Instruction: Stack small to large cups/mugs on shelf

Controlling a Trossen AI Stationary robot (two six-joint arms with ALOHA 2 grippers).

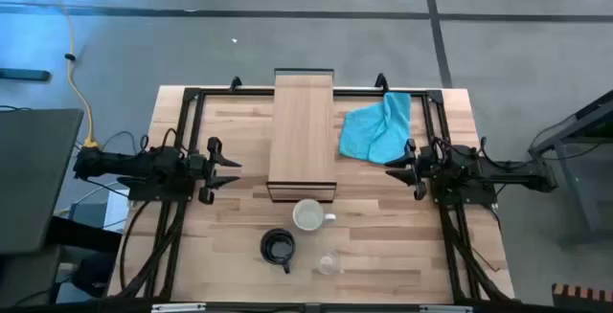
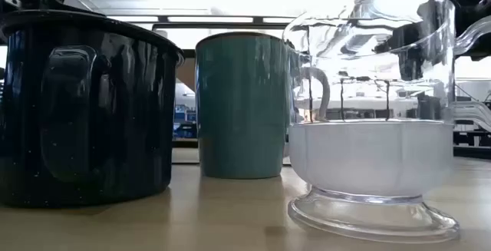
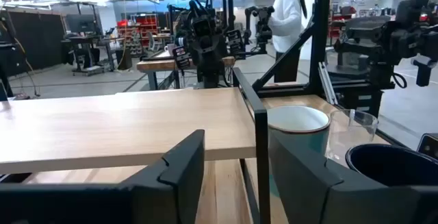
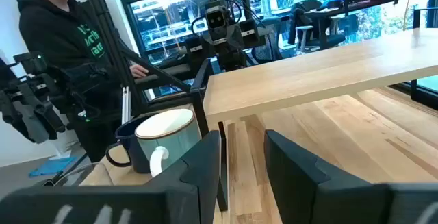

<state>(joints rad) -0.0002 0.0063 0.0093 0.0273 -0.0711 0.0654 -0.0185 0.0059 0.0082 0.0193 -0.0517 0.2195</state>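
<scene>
The light-wood shelf (image 1: pixel 303 136) stands at the table's middle, its long axis running from far to near. In front of its near end three vessels stand on the table: the larger mug (image 1: pixel 308 216), white inside and teal outside (image 2: pixel 242 105), the black mug (image 1: pixel 278 248), and the small clear glass cup (image 1: pixel 329 263). My left gripper (image 1: pixel 233 173) hovers open to the left of the shelf, pointing at it. My right gripper (image 1: pixel 393 171) hovers open to the right of the shelf, also pointing at it. Neither has anything between its fingers (image 3: pixel 185 176) (image 4: pixel 205 166).
A turquoise cloth (image 1: pixel 375 126) lies crumpled to the right of the shelf, near the right gripper. Dark frame rails (image 1: pixel 182 122) run along the table's left, right and far edges. A person in a dark hoodie (image 4: pixel 55 25) stands beyond the table's near side.
</scene>
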